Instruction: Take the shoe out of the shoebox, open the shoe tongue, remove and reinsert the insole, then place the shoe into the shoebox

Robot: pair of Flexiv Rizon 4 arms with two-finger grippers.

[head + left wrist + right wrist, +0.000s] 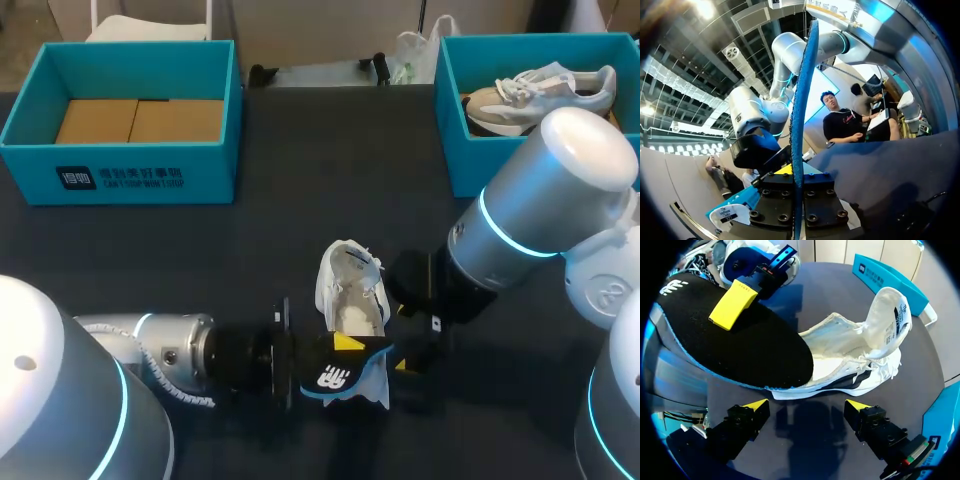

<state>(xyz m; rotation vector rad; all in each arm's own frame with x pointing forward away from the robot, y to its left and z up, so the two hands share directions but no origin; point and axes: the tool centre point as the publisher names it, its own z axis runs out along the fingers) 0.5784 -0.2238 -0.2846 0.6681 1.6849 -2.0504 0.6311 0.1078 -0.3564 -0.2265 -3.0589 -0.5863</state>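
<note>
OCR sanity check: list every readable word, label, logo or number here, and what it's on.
Nothing is sharp enough to quote.
Left shoebox, front wall: white logo block and two lines of characters, blurred.
Insole: white logo mark, no legible words.
Shoe tongue label: fine print, too small.
Left fingers: tiny print on a yellow tip, unreadable.

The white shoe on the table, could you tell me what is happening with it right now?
The insole is out of the white shoe. The left gripper is shut on the insole and holds it over one end of the shoe, which lies on the table with its tongue lifted open. The right gripper is open and empty, close beside the shoe. A second shoe sits in the right-hand shoebox.
</note>
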